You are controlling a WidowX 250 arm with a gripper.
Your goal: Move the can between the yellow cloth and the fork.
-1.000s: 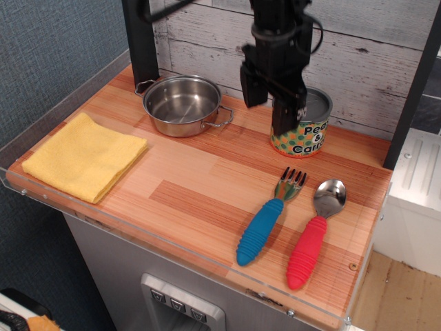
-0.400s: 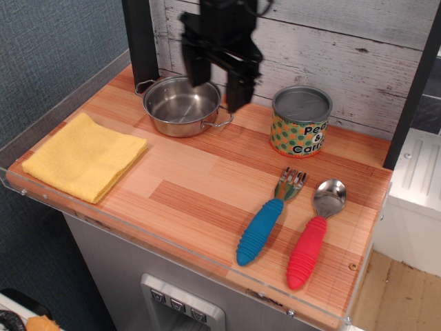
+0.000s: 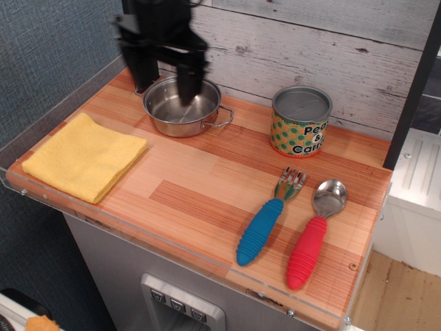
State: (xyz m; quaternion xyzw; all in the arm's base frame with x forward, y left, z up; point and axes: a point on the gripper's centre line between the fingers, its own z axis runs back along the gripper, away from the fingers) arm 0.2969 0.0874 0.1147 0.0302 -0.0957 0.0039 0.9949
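Over the steel pot (image 3: 181, 103), the gripper (image 3: 167, 77) hangs open, empty.

The gripper (image 3: 165, 77) is on the move, sweeping away from the can (image 3: 300, 121). A second ago its fingers (image 3: 189, 81) hang right over the can's near-left edge, covering part of the lid and label. Moments later they are over the right rim of the steel pot (image 3: 182, 105), and the can shows whole. Now they are blurred over the pot's far-left side, one finger over the bowl, the other at the pot's far-left rim, jaws apart with nothing between them. The can sits well off to the fingers' right, fully uncovered.
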